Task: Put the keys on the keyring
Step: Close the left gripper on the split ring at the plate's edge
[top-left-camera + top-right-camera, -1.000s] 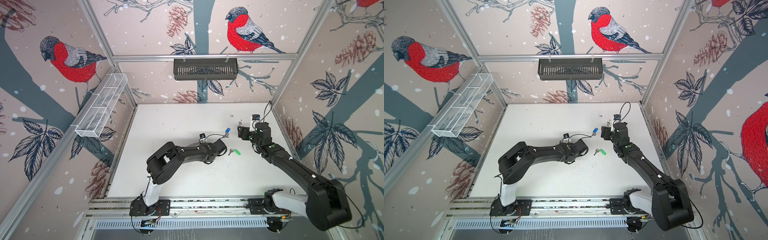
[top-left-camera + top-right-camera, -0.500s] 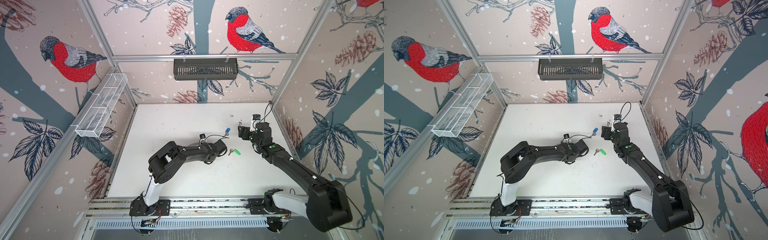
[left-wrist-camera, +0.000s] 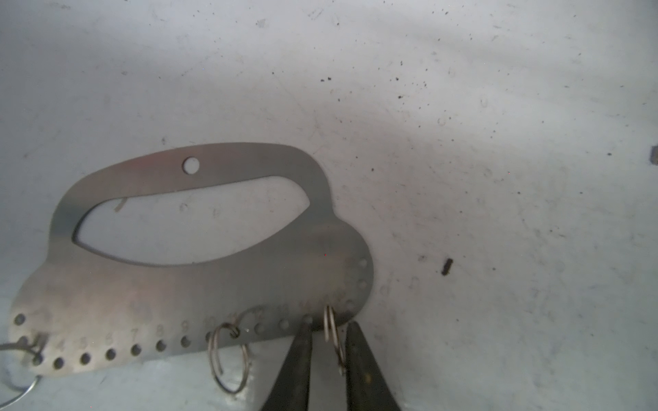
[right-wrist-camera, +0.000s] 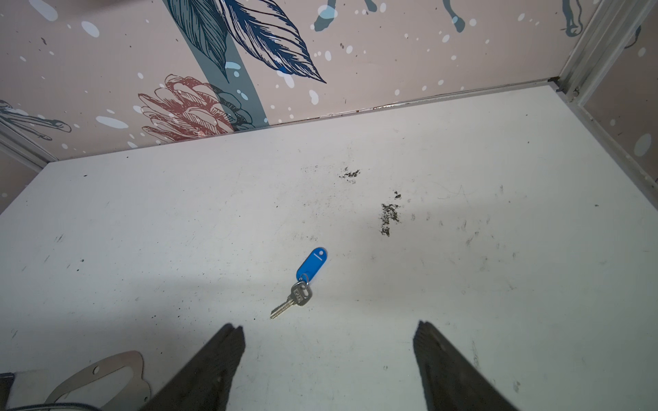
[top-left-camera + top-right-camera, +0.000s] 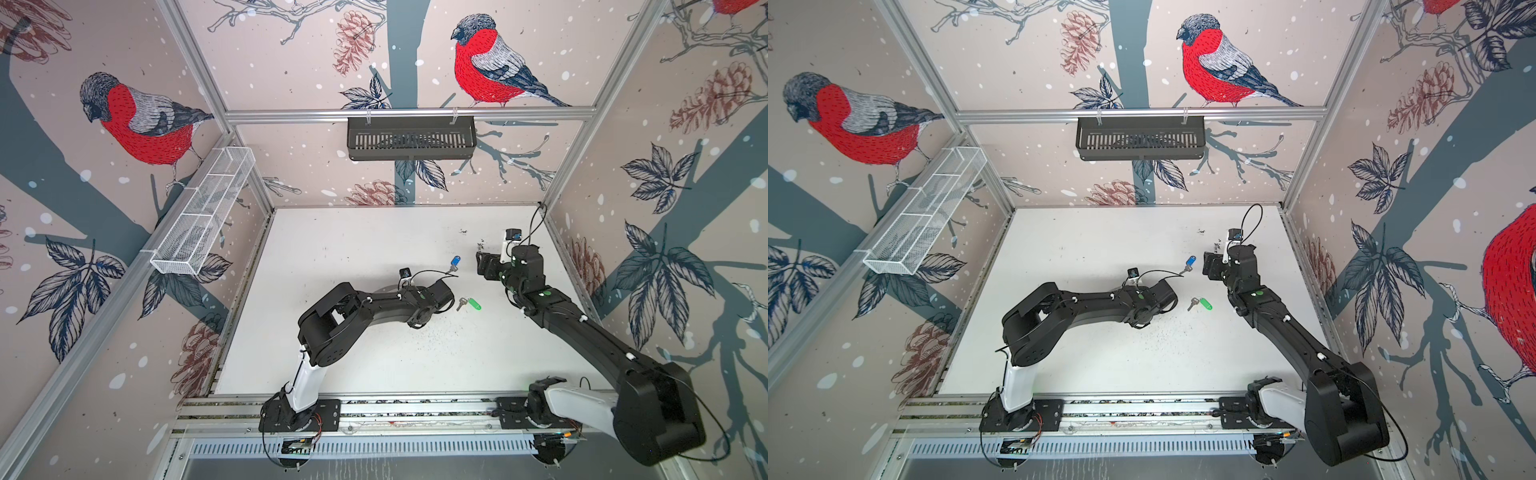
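The keyring (image 3: 199, 295) lies flat a little left of the table's (image 5: 353, 257) middle, its holed straight edge facing the left gripper (image 3: 329, 331). The jaws of that gripper stand narrowly parted on either side of a small split ring (image 3: 333, 341) threaded through that edge, not clamped on it. The blue-tagged key (image 4: 302, 281) lies nearer the far edge, long axis running far to near with the tag farthest, and the right gripper (image 4: 327, 323) hovers beside it, wide open and empty. The green-tagged key (image 5: 468, 304) lies parallel to the near edge, tag toward the right edge.
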Robot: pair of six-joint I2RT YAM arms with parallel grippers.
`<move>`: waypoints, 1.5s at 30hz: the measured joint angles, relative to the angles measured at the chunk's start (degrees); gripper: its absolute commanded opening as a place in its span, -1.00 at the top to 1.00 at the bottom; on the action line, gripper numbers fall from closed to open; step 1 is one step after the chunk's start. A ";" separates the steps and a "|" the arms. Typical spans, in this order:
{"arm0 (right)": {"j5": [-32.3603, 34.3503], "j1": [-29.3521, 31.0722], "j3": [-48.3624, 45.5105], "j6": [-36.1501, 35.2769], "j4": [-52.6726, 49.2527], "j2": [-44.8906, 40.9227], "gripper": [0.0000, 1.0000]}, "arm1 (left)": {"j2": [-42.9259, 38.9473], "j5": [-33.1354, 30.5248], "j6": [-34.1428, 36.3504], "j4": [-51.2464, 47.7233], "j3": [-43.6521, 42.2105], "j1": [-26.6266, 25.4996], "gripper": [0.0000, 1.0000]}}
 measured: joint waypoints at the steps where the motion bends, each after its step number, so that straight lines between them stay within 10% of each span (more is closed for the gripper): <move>1: 0.00 0.00 0.00 0.00 0.00 -0.07 -0.59 | 0.00 -0.04 0.00 -0.02 0.00 0.00 0.65; 45: 0.42 -0.04 -0.07 0.00 -0.15 -0.85 -0.59 | 1.38 -0.50 0.39 -1.75 2.19 0.00 1.00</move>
